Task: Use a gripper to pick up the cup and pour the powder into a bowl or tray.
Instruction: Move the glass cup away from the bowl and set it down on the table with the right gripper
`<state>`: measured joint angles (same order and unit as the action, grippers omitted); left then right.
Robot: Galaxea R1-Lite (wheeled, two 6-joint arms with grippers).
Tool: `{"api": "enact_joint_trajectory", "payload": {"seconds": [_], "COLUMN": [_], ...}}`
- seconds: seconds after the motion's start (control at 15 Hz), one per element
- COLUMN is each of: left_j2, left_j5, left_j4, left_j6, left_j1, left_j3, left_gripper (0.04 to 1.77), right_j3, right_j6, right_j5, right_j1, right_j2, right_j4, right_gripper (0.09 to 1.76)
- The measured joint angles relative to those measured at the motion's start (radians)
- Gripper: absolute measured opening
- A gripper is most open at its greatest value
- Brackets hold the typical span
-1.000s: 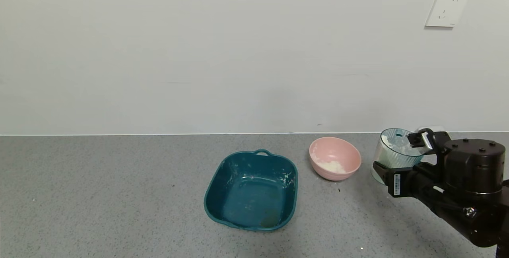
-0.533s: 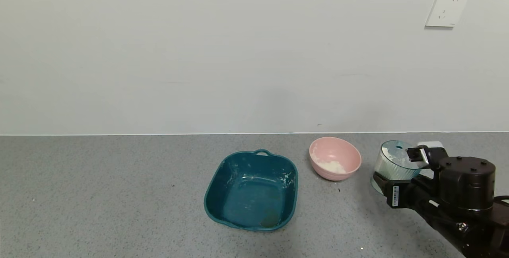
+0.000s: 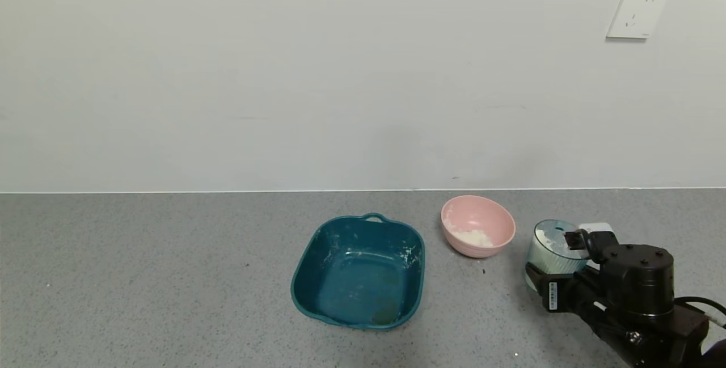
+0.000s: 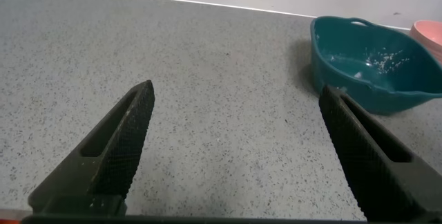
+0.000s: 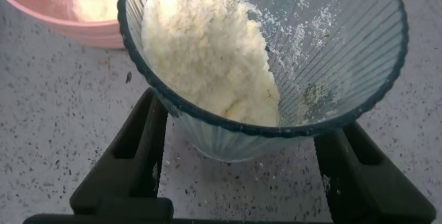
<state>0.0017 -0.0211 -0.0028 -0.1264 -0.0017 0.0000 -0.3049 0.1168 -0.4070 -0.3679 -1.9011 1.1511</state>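
Note:
My right gripper (image 3: 558, 260) is shut on the ribbed pale blue-green cup (image 3: 551, 250), low over the counter just right of the pink bowl (image 3: 478, 226). In the right wrist view the black fingers (image 5: 135, 151) flank the cup (image 5: 338, 51), which holds a clump of white powder (image 5: 207, 51); the gripper's middle (image 5: 242, 156) lies under the cup's body. The pink bowl (image 5: 62, 20) has some white powder (image 3: 475, 237) in it. My left gripper (image 4: 236, 94) is open and empty over bare counter, out of the head view.
A dark teal square tray (image 3: 358, 270) with powder specks stands left of the pink bowl; it also shows in the left wrist view (image 4: 373, 68). The grey speckled counter (image 3: 142, 277) runs to a white wall with a socket (image 3: 636, 12).
My right gripper has come down and slightly nearer with the cup, from above bowl height to close over the counter. The bowl and tray have not moved.

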Motion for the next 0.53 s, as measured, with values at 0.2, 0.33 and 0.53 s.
{"api": "enact_joint_trajectory", "payload": {"seconds": [0.2, 0.33, 0.53], "left_j2": [0.000, 0.000, 0.000], "left_j5": [0.000, 0.000, 0.000], "left_j4": [0.000, 0.000, 0.000], "left_j6": [0.000, 0.000, 0.000], "left_j1": [0.000, 0.000, 0.000], "left_j3": [0.000, 0.000, 0.000], "left_gripper": [1.72, 1.72, 1.72], "right_j3": [0.007, 0.007, 0.007], "right_j6": [0.001, 0.001, 0.001], "right_j5": [0.000, 0.000, 0.000], "right_j1": [0.000, 0.000, 0.000], "right_j2": [-0.030, -0.041, -0.055], "right_j4": [0.002, 0.001, 0.001], "right_gripper": [1.30, 1.30, 1.30]}}
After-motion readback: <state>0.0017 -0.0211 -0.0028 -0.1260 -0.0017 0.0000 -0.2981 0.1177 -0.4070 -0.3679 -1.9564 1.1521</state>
